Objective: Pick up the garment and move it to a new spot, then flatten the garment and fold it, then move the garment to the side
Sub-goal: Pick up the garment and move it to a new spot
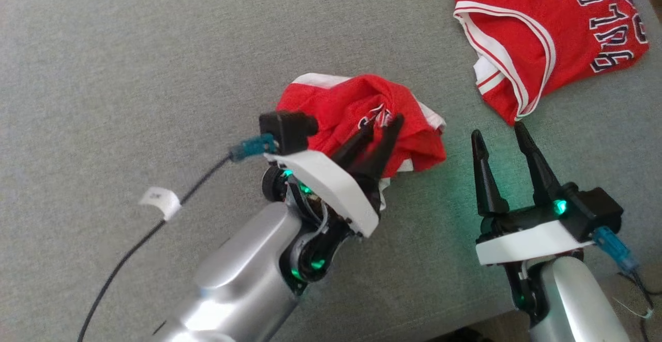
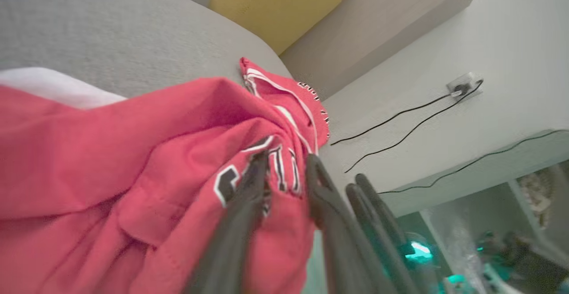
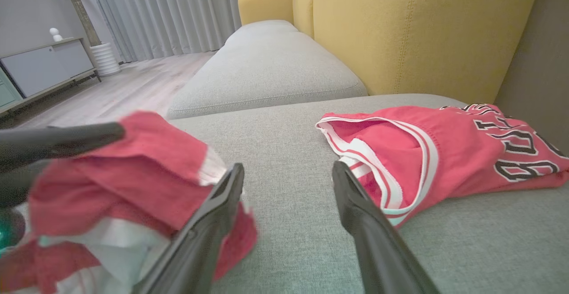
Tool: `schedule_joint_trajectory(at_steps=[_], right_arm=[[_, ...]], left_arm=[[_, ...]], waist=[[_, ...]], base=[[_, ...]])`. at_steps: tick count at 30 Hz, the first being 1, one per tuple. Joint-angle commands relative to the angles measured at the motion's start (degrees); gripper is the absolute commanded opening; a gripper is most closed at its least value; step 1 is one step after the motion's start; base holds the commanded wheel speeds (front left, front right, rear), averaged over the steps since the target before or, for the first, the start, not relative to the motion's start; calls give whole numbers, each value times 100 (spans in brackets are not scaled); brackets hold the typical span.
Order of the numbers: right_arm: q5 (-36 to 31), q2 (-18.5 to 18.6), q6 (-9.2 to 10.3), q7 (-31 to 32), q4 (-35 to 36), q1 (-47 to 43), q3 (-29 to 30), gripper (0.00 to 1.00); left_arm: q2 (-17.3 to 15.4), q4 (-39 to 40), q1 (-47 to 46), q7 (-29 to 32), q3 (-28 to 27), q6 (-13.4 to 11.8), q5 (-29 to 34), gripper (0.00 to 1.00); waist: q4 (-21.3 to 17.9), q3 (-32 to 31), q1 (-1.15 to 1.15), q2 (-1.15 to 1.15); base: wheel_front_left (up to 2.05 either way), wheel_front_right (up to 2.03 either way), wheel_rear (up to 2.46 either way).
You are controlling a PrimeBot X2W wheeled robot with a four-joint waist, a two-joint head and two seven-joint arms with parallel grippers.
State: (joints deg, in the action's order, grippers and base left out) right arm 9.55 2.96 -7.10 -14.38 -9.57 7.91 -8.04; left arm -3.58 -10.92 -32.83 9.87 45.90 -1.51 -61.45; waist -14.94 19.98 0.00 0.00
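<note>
Left pincer (image 1: 385, 123) is opening at a fold at the top of the crumpled red and white garment (image 1: 351, 104), its two dark fingers apart, letting go of it; in the left wrist view the fold there carries black, white-edged lettering, too bunched to read; the garment sits heaped near the middle of the grey fabric seat cushion (image 1: 129, 73); right pincer (image 1: 497, 131) is released, fingers spread and holding nothing, poised above bare cushion just right of the heap; its tips lie near the lower edge of a second red jersey with white-striped trim (image 1: 543, 36), which lies spread toward the cushion's far right corner, close to the edge; that jersey bears large black letters outlined in white, only partly legible; broad open cushion stretches left of the heap; a thin black cable (image 1: 129, 249) with a small white tag (image 1: 160, 201) crosses it; a yellow upholstered backrest (image 3: 422, 31) rises behind.
</note>
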Motion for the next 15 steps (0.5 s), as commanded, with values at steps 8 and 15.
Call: schedule_joint_trajectory(at_steps=[8, 15], right_arm=[[-187, -8, -39, -62, 120, -103, 85, 100], [-364, -8, -39, -62, 181, -440, 403, 100]], left_arm=[[66, -434, -341, -1021, 397, 203, 247, 100], [-582, 134, 458, -2138, 102, -513, 909, 100]], waist=[[84, -290, 0, 0], [325, -941, 0, 0]], base=[[0, 0, 0], [0, 0, 0]])
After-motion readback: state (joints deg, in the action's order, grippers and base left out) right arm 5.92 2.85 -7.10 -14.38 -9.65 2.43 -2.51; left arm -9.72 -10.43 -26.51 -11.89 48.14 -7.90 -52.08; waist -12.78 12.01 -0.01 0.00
